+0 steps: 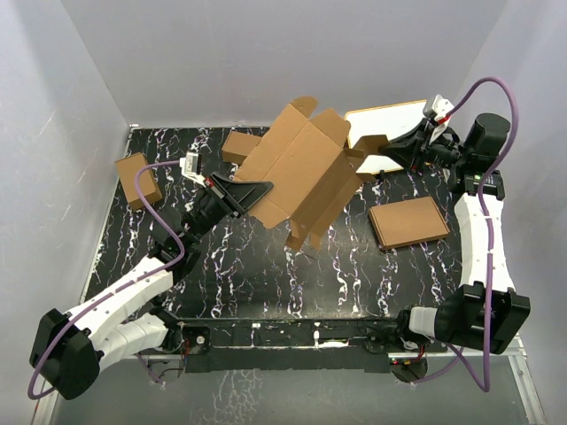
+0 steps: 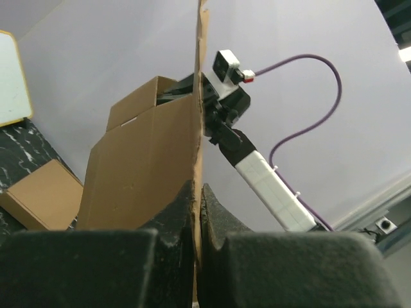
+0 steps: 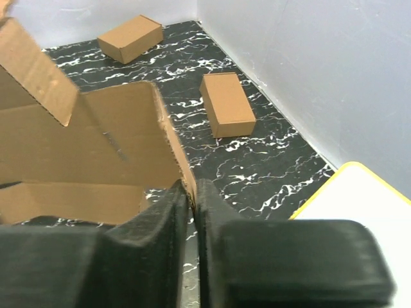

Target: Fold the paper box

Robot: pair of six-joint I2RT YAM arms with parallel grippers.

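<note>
The paper box (image 1: 301, 168) is a wide brown die-cut sheet, partly bent along its creases, held tilted above the middle of the table between both arms. My left gripper (image 1: 266, 190) is shut on its left edge. In the left wrist view the sheet (image 2: 148, 173) runs edge-on between the pressed-together pads of that gripper (image 2: 198, 192). My right gripper (image 1: 368, 155) is shut on a flap at the sheet's right side. The right wrist view shows the flap's corner (image 3: 173, 147) pinched in the gripper (image 3: 191, 192), with the box's hollow to the left.
Two short brown cartons (image 1: 135, 177) (image 1: 241, 146) lie at the back left, also visible as cartons (image 3: 131, 37) (image 3: 226, 102). A flat pile of brown sheets (image 1: 409, 221) lies right of centre. A white yellow-edged board (image 1: 385, 122) sits at the back right. Grey walls enclose the table.
</note>
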